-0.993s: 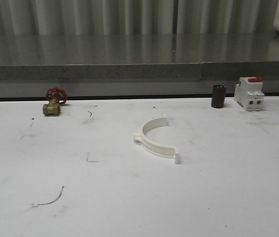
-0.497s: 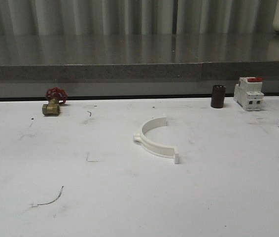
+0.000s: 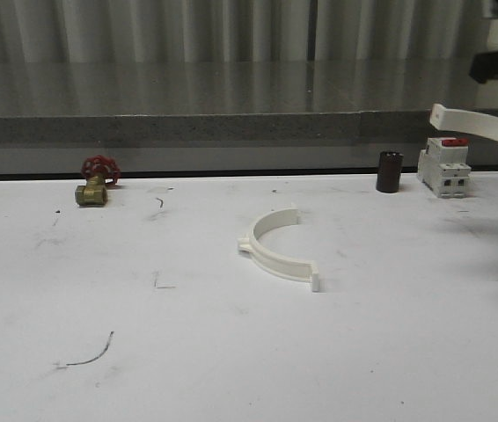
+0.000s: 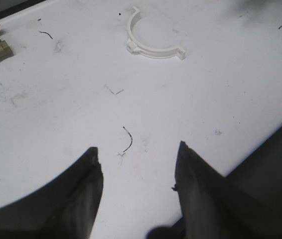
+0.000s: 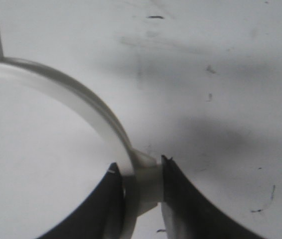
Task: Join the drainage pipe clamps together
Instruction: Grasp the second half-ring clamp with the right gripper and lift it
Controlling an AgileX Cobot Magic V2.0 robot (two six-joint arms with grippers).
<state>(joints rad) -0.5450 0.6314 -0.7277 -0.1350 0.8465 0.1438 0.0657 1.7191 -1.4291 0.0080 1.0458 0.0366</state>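
Right end effector (image 5: 138, 191) pinches one clamp half (image 5: 81, 107) mid-band, lifted off the surface (image 3: 231, 352). Left end effector (image 4: 136, 169) half open, empty. Other half (image 3: 275, 251) looks light, stiff, slick; grip mid-arc.

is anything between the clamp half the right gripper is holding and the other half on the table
Nothing visible. The white plastic half-ring held in the right gripper hangs above the red-topped white breaker; bare white table separates it from the resting white clamp half.

we've got our left gripper (image 4: 137, 172) hanging above the table with jaws about half open and nothing between them, our right gripper (image 5: 137, 186) up in the air, jaws pinched tight on a white clamp band (image 5: 88, 112)
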